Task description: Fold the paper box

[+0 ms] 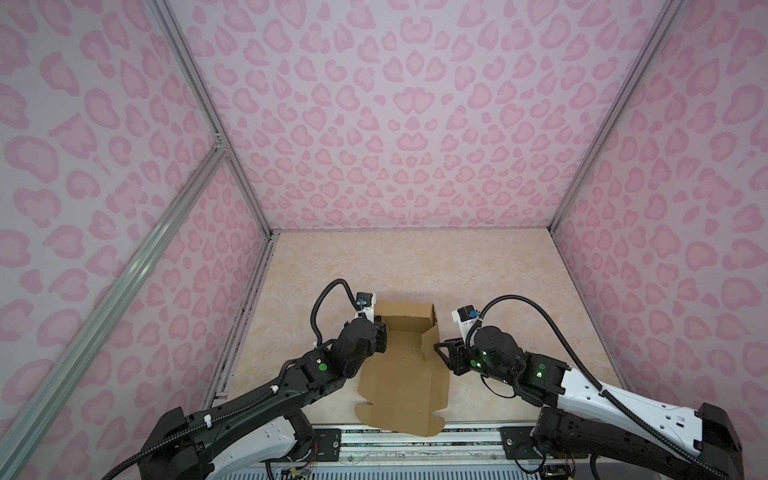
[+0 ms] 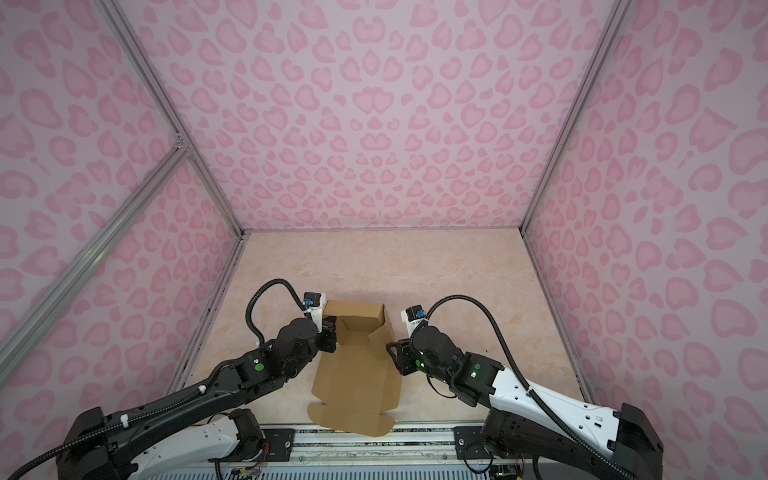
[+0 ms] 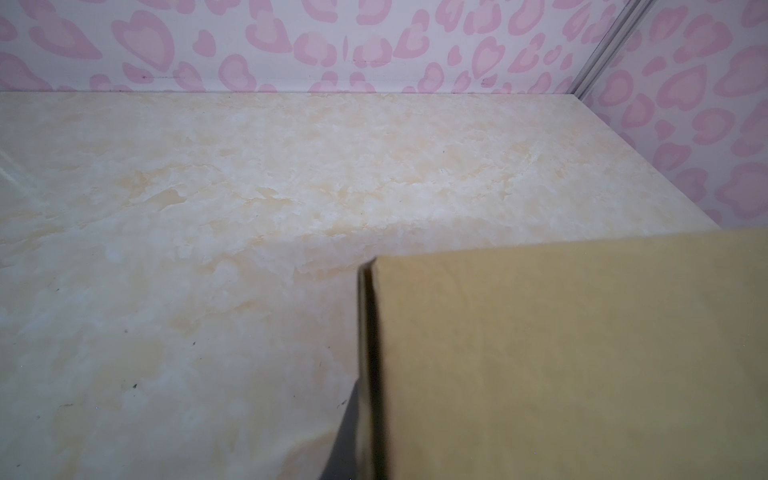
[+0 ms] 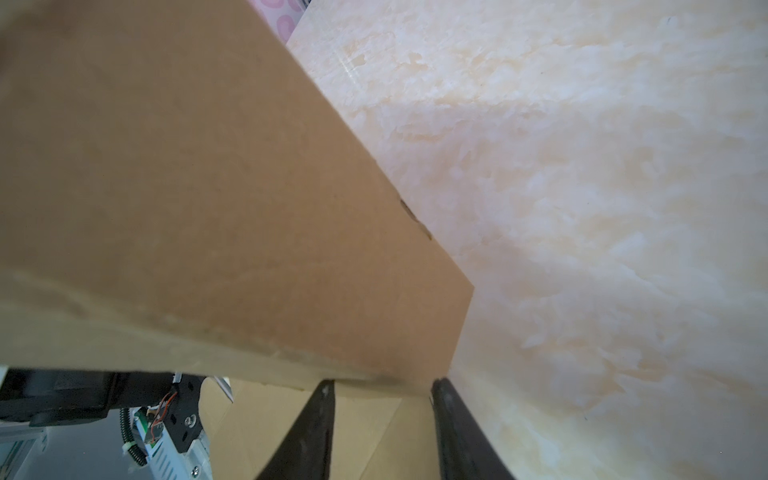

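Black fingers of the right gripper stand apart, holding nothing. The lower edge of the box's right side flap lies just beyond their tips. The left gripper is clenched at the left wall, apparently pinching it, with one dark finger showing beside the wall's edge.

Between the two grippers, the paper box sits half-formed on the marbled table. Its rear wall is up and its right flap leans partly raised. Its lid panel lies flat, reaching over the table's near edge.

The risks, as I judge them:
- With the right jaws spread, the flap could slip past the fingertips and spring back down.
- A hard sideways push could slide the whole box on the smooth tabletop, since only the left pinch anchors it.
- That pinch could crease the wall.
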`<state>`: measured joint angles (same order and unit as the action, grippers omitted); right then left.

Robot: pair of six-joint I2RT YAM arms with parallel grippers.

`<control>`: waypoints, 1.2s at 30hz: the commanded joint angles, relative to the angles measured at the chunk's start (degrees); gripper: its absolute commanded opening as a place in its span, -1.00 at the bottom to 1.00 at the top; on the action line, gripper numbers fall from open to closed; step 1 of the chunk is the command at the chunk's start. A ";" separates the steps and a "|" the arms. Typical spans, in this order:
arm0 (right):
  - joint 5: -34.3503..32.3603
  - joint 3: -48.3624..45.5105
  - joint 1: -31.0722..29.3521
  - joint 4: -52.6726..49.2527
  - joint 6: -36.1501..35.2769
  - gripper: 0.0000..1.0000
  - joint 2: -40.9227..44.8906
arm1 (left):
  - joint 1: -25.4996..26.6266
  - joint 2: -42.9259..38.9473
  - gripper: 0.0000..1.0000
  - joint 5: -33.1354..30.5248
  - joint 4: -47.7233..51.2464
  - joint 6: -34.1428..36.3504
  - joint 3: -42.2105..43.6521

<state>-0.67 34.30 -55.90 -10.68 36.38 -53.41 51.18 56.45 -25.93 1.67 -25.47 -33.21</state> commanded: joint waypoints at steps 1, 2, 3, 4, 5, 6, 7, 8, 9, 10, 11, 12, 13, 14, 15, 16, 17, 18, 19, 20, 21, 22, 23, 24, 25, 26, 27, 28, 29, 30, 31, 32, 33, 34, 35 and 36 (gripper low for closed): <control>-2.85 1.55 -0.18 0.33 -4.02 -0.16 -1.11 | -0.03 -0.18 -0.91 0.97 -1.82 -0.11 -0.04; -3.27 2.17 -0.18 0.00 -4.83 -0.16 -1.47 | -0.03 -0.18 -0.91 1.05 -1.85 0.02 -0.10; -3.86 2.73 -0.18 -0.32 -5.65 -0.16 -1.93 | -0.03 -0.22 -0.92 1.23 -1.93 0.22 0.05; -4.24 3.19 -0.26 -0.62 -6.36 -0.16 -2.37 | -0.03 -0.37 -0.91 1.32 -1.86 0.34 0.02; -4.63 3.43 -0.39 -0.56 -6.93 -0.16 -2.71 | -0.03 -0.49 -0.91 1.33 -1.78 0.42 -0.01; -4.93 3.62 -0.37 -0.43 -7.54 -0.16 -3.13 | -0.03 -0.70 -0.91 1.48 -1.80 0.55 0.14; -5.31 3.90 -0.44 -0.30 -8.17 -0.16 -3.49 | -0.03 -0.95 -0.91 1.65 -1.93 0.68 0.25; -5.65 4.01 -0.44 -0.06 -8.77 -0.16 -3.82 | -0.03 -1.01 -0.91 1.67 -1.94 0.75 0.36; -6.20 4.30 -0.52 -0.01 -9.44 -0.16 -4.21 | -0.03 -1.15 -0.91 1.75 -1.89 0.78 0.47; -6.80 4.68 -0.55 -0.26 -10.23 -0.16 -4.54 | -0.03 -1.17 -0.91 1.89 -1.82 0.85 0.44; -7.34 4.94 -0.74 -0.32 -10.95 -0.16 -4.75 | -0.03 -1.27 -0.92 2.10 -1.85 0.94 0.49; -7.89 5.32 -0.80 -0.31 -11.66 -0.16 -4.95 | -0.03 -1.43 -0.91 2.33 -1.76 0.95 0.60; -8.48 5.59 -1.04 -0.33 -12.34 -0.16 -5.02 | 0.02 -1.50 -0.91 2.46 -1.67 1.00 0.54; -8.96 5.84 -1.22 -0.16 -13.08 -0.16 -5.12 | 0.06 -1.57 -0.92 2.62 -1.67 1.04 0.59; -9.44 6.10 -1.47 -0.05 -13.57 -0.16 -5.21 | 0.05 -1.60 -0.91 2.73 -1.72 1.10 0.67; -10.05 6.35 -1.75 0.01 -14.14 -0.16 -5.37 | 0.06 -1.62 -0.91 2.82 -1.70 1.13 0.72; -10.63 6.63 -2.06 0.05 -14.76 -0.16 -5.60 | 0.06 -1.53 -0.91 2.87 -1.70 1.08 0.70; -11.12 6.83 -2.32 0.25 -15.21 -0.16 -5.95 | 0.06 -1.59 -0.92 2.91 -1.72 1.12 0.69; -12.10 7.23 -2.83 0.30 -15.58 -0.17 -6.27 | 0.06 -1.41 -0.91 2.87 -1.71 1.13 0.70; -13.04 7.51 -3.27 0.30 -15.95 -0.17 -6.64 | 0.11 -1.35 -0.91 2.91 -1.68 1.03 0.63; -14.68 7.87 -3.97 0.28 -16.25 -0.17 -6.98 | 0.06 -1.13 -0.92 2.91 -1.67 1.12 0.61; -16.22 8.06 -4.59 0.50 -16.53 -0.17 -7.14 | 0.11 -1.04 -0.91 2.91 -1.67 1.13 0.60; -17.39 8.13 -5.06 0.70 -16.53 -0.18 -7.22 | 0.08 -0.98 -0.91 2.84 -1.67 1.13 0.56; -19.20 8.33 -5.41 0.74 -16.31 -0.17 -7.39 | 0.15 -0.91 -0.91 2.82 -1.67 1.03 0.60; -20.21 8.40 -5.61 0.72 -16.20 -0.18 -7.55 | 0.16 -0.95 -0.91 2.82 -1.63 0.96 0.61; -20.93 8.39 -5.78 0.78 -16.11 -0.18 -7.70 | 0.15 -0.92 -0.91 2.67 -1.60 0.95 0.56; -21.81 8.41 -6.01 0.95 -15.84 -0.18 -7.91 | 0.15 -0.83 -0.92 2.48 -1.35 0.79 0.53; -22.71 8.30 -6.28 1.18 -15.61 -0.19 -8.07 | 0.23 -0.65 -0.91 2.53 -1.32 0.67 0.52; -23.35 8.40 -6.47 1.26 -15.51 -0.19 -8.16 | 0.24 -0.55 -0.91 2.55 -1.32 0.64 0.49; -24.35 8.44 -6.75 1.27 -15.26 -0.20 -8.42 | 0.24 -0.39 -0.91 2.55 -1.09 0.40 0.29; -25.48 8.55 -7.09 1.16 -15.05 -0.20 -8.70 | 0.33 -0.20 -0.91 2.60 -0.96 0.28 0.17; -26.16 8.70 -7.36 1.18 -15.02 -0.20 -8.89 | 0.39 -0.03 -0.91 2.75 -0.97 0.26 0.07; -27.04 8.78 -7.62 1.06 -14.94 -0.21 -9.16 | 0.49 0.18 -0.91 2.86 -0.87 0.21 -0.17; -28.01 8.96 -7.97 1.10 -14.88 -0.21 -9.35 | 0.55 0.33 -0.91 2.82 -0.69 0.05 -0.27; -29.05 9.07 -8.21 1.10 -14.70 -0.22 -9.49 | 0.59 0.43 -0.91 2.82 -0.55 -0.10 -0.45; -29.57 9.10 -8.32 1.16 -14.50 -0.23 -9.52 | 0.67 0.50 -0.92 2.82 -0.41 -0.23 -0.67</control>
<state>-24.93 42.98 -63.83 -10.94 21.02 -62.57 51.62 56.71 -24.45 1.65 -25.45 -33.01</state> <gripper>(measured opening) 0.389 0.088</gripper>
